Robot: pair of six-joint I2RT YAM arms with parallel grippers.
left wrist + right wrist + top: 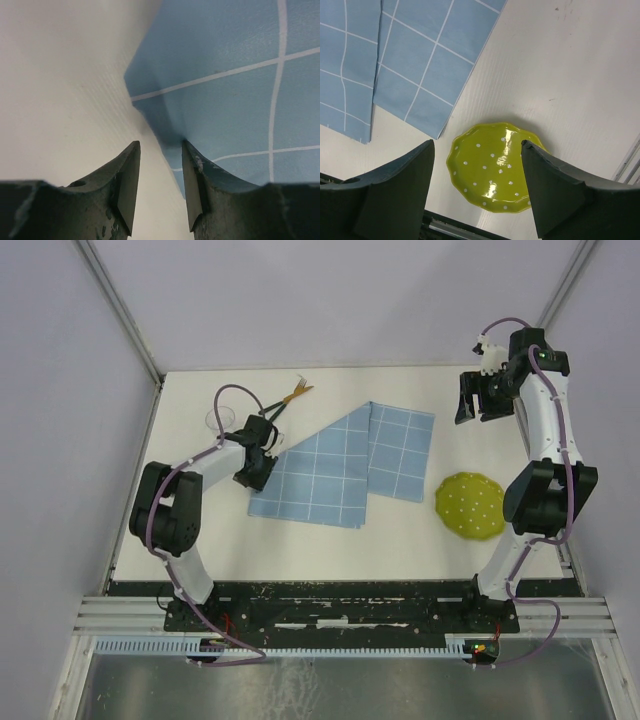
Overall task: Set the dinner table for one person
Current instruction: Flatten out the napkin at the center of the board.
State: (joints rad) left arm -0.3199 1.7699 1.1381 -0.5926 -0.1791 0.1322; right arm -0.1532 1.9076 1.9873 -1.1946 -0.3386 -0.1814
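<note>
Worktop, off-white and matte, fills the middle of the top view, walled in at 9, 12 and 3 o'clock, with both arm bases along its 6 o'clock edge.

Near its centre lies a light-blue cloth with a white grid, folded into two overlapping panels, the smaller one toward 2 o'clock. At 4 o'clock from the cloth, just beside it but apart, sits a lime-green plate with white dots and a scalloped rim. At 10 o'clock from the cloth stands what looks like a clear glass, partly crossed by the left arm's cable. Near it, toward 11 o'clock, lie some thin green-and-gold utensils, too small to tell apart.

The left end effector is low at the cloth's 9 o'clock edge. In its wrist view the left end effector is half spread; bare worktop shows in the gap, and the cloth edge rises in a small ridge against the right-hand finger. No pinch on the fabric is visible.

The right end effector hangs high near the 1 o'clock corner, well apart from everything. From its wrist view the right end effector is spread wide, holding nothing, with the plate framed between its fingers and the cloth toward 10 o'clock.
</note>
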